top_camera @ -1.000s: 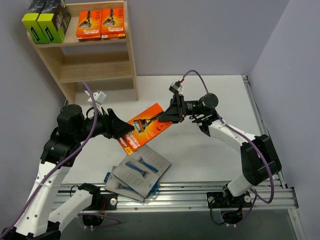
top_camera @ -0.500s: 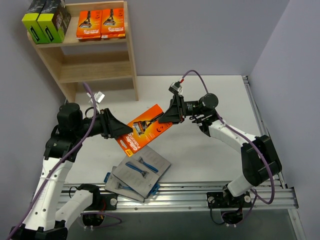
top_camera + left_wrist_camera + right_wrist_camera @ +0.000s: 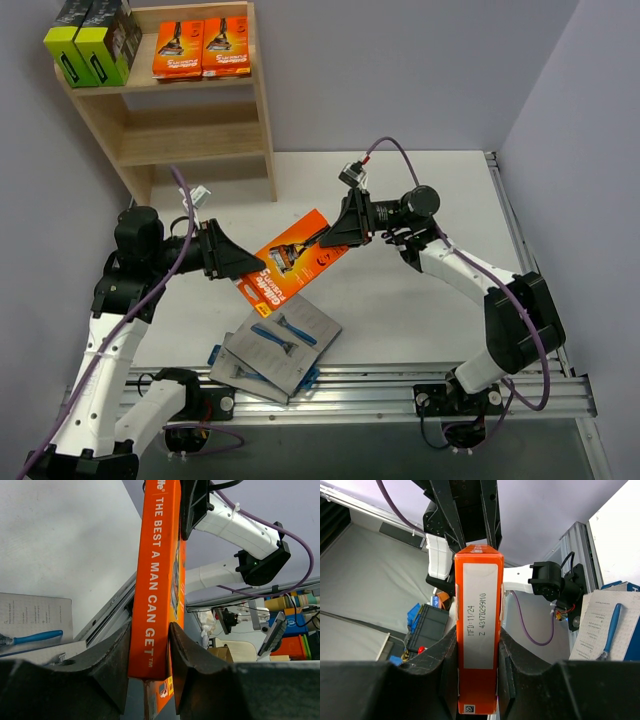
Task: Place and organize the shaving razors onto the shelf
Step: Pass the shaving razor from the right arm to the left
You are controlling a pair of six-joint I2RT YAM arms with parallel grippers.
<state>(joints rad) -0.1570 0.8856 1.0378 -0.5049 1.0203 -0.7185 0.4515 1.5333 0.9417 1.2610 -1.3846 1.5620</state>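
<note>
Item under handling: one flat orange razor pack, held in the air above the white desk, between the two arms. In the top view its long axis runs from near-left to far-right.

Right gripper: clamped on the pack's far-right end; the right wrist view shows both fingers pressed to its broad faces.

Left gripper: set astride the near-left end. In the left wrist view the fingers stand close against both faces; whether they are pressing cannot be told.

Light wooden two-tier shelf: far-left corner, plainly nearer the left arm. Its top tier carries two orange packs and black boxes with lime-green sides.

Flat grey cards showing a blue razor lie stacked on the desk at the near edge, below the held pack.

Assessment: a hand-over to the left arm appears to be in hand. The right must not release before the left grip is firm.
</note>
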